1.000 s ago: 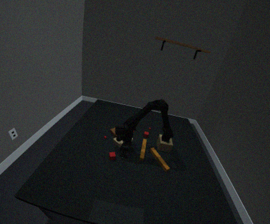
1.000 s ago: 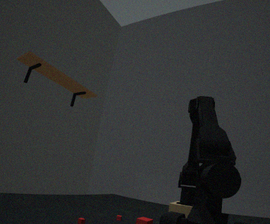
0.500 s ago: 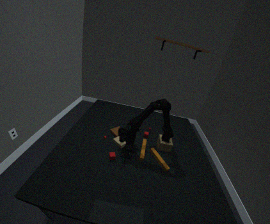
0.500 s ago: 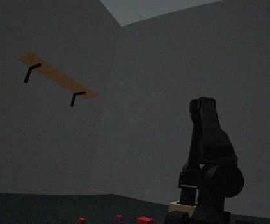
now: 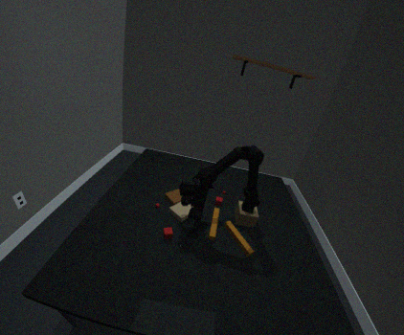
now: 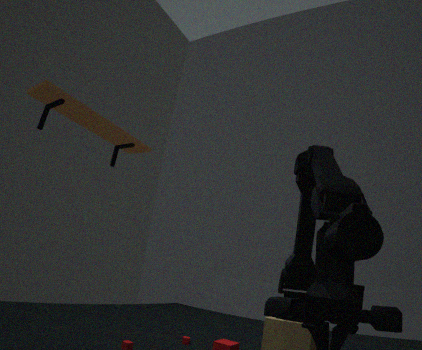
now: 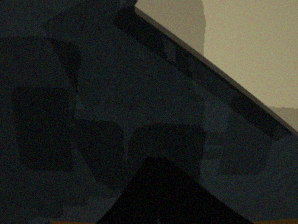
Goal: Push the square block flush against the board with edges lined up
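The cream square block (image 5: 180, 212) (image 7: 250, 55) lies flat, its right part hidden by the arm in the top view and cropped in the wrist view. The orange-brown board (image 5: 172, 195) lies just behind the block, partly hidden by the arm. Whether block and board touch cannot be told. My gripper (image 5: 197, 221) (image 7: 158, 160) is shut and empty. It points down beside the block, to its right in the top view, with dark table between fingers and block in the wrist view. Neither block nor board can be made out in the exterior view.
Two yellow-orange bars (image 5: 214, 223) (image 5: 239, 237) lie right of the gripper. Red cubes (image 5: 168, 232) (image 5: 219, 200) (image 6: 226, 344) and smaller red pieces (image 5: 158, 205) (image 5: 224, 192) lie around. The arm's base stands on a tan box (image 5: 246, 219) (image 6: 284, 332). A wall shelf (image 5: 273, 67) (image 6: 90, 120) hangs above.
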Robot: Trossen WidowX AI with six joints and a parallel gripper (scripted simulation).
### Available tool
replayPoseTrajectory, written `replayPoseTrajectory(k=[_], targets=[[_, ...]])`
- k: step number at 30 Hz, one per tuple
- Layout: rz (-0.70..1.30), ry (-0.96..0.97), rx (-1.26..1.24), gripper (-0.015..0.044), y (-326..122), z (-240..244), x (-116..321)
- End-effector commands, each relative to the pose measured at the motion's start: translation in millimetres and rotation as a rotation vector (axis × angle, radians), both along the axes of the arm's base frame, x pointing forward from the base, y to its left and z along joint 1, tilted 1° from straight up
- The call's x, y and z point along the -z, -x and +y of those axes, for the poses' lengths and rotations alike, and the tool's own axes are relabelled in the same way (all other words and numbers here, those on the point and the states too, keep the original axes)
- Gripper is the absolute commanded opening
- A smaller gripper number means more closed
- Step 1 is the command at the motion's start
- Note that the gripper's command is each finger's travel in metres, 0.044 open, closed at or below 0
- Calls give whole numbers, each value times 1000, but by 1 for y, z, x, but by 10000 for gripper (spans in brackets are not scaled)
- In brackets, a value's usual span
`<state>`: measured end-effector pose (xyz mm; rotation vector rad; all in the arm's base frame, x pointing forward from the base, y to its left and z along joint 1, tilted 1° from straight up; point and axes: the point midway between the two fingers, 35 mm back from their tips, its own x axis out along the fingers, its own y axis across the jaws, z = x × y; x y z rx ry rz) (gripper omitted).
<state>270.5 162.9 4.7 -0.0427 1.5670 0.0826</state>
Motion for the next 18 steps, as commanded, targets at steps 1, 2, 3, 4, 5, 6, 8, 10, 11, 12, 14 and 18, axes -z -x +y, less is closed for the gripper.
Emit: replayPoseTrajectory(k=[1, 2, 3, 4, 5, 6, 8, 10, 11, 12, 14, 18], targets=[[4, 5, 6, 0, 0, -1, -5], [4, 5, 22, 0, -1, 0, -5], [5, 5, 49, 0, -4, 1, -5], [5, 5, 83, 0, -7, 2, -5], [6, 5, 116, 0, -10, 3, -5], [6, 5, 150, 0, -12, 4, -5], [8, 5, 217, 0, -18, 7, -5], [9, 4, 284, 0, -24, 9, -5], [9, 4, 317, 0, -27, 10, -5], [10, 4, 351, 0, -30, 11, -5], [11, 4, 394, 0, -33, 13, -5], [11, 4, 400, 0, -34, 13, -5]])
